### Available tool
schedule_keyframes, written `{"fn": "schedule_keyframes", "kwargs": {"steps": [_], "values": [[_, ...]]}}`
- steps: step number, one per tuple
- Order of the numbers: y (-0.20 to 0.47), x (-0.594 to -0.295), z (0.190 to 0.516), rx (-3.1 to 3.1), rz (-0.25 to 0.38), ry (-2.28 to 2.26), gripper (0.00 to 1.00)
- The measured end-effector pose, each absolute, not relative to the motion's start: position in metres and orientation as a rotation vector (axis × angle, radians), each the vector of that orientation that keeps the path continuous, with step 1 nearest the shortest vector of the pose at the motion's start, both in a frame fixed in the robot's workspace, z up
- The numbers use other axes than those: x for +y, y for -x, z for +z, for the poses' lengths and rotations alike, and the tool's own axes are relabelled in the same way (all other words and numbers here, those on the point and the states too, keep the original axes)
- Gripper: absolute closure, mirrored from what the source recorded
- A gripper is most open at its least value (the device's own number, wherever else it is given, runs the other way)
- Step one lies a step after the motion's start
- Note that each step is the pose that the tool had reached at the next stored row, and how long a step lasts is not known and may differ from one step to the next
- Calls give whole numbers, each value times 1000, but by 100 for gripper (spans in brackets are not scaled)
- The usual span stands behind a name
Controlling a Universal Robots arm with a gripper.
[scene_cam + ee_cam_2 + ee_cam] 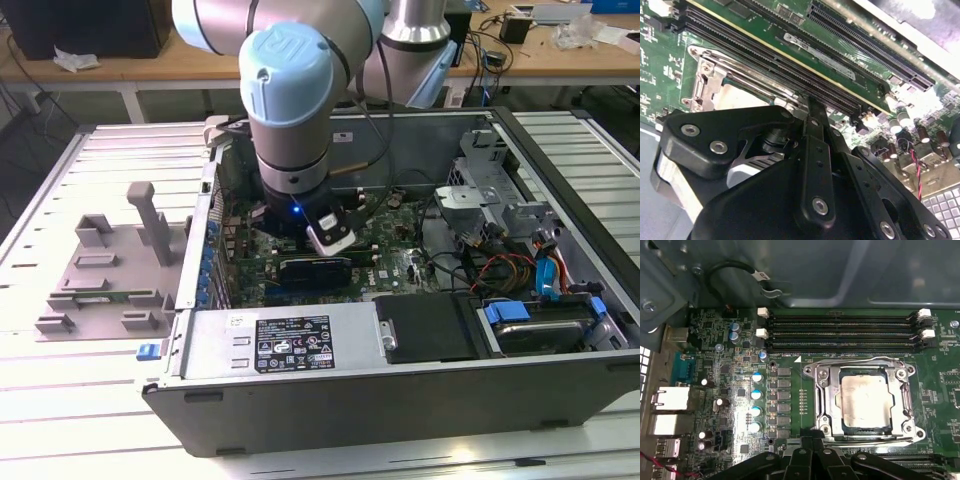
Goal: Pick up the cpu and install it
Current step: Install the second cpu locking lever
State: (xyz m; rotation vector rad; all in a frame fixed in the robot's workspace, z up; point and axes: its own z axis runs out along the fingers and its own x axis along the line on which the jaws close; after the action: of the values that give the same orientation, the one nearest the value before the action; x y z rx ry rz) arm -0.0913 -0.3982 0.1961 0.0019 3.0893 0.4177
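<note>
1. First wrist view: the cpu [863, 401] sits flat inside the metal socket frame [817, 399] on the green motherboard [790, 405], memory slots [840, 332] at its 12 o'clock.
2. The gripper [812, 442] lies at the cpu's 7 o'clock, just off the frame, apart from the chip.
3. Its fingers meet, holding nothing.
4. Exterior view: the arm [290, 110] reaches into the computer case [400, 400].

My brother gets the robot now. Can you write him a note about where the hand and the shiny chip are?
Hand: low inside the open computer case, over the motherboard; it is shut, and nothing shows in it.
Cpu: lying flat in the socket frame, below the memory slots.
Done: chip appears placed in its socket.
Left: whether it is clamped down cannot be told.
</note>
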Motion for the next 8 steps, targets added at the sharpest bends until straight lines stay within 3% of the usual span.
{"fn": "schedule_keyframes", "kwargs": {"steps": [8], "values": [[92,-398,196,3089,420,-2,89]]}}
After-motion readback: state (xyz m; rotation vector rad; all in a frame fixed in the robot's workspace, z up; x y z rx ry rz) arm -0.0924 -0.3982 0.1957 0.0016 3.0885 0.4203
